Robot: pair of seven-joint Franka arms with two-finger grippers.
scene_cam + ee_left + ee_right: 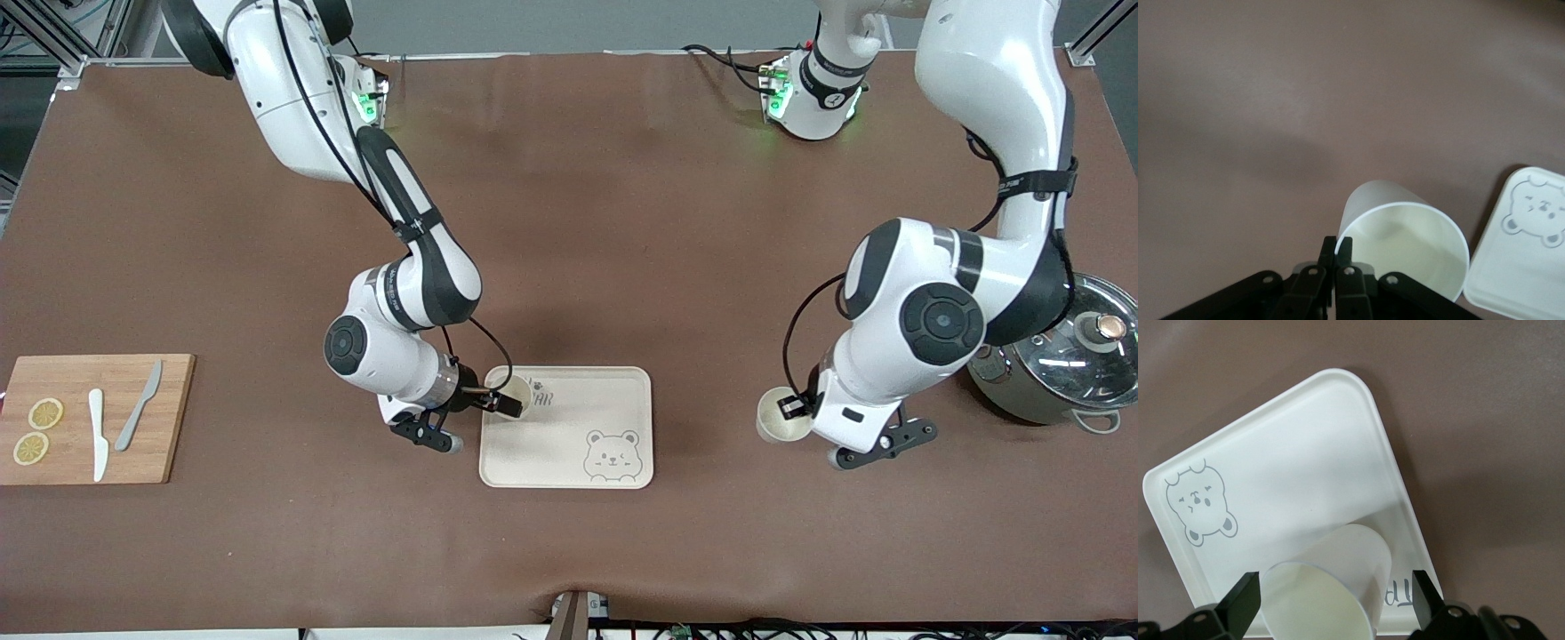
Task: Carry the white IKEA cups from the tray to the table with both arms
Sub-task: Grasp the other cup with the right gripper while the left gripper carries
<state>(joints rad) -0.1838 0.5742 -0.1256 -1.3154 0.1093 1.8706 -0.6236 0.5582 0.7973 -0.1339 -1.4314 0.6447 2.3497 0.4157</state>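
Note:
One white cup (514, 391) stands on the bear tray (569, 444), in the corner farthest from the front camera, toward the right arm's end. My right gripper (505, 402) is open with its fingers on either side of this cup (1331, 587), one finger (1423, 597) clearly apart from it. My left gripper (794, 407) is shut on the rim of the second white cup (781, 428), over the brown table between the tray and the pot. In the left wrist view the fingers (1337, 250) pinch the cup's wall (1405, 247), with the tray (1518, 267) beside it.
A grey-green pot with a glass lid (1067, 364) stands at the left arm's end, close to the left arm's elbow. A wooden cutting board (98, 418) with two lemon slices and two knives lies at the right arm's end.

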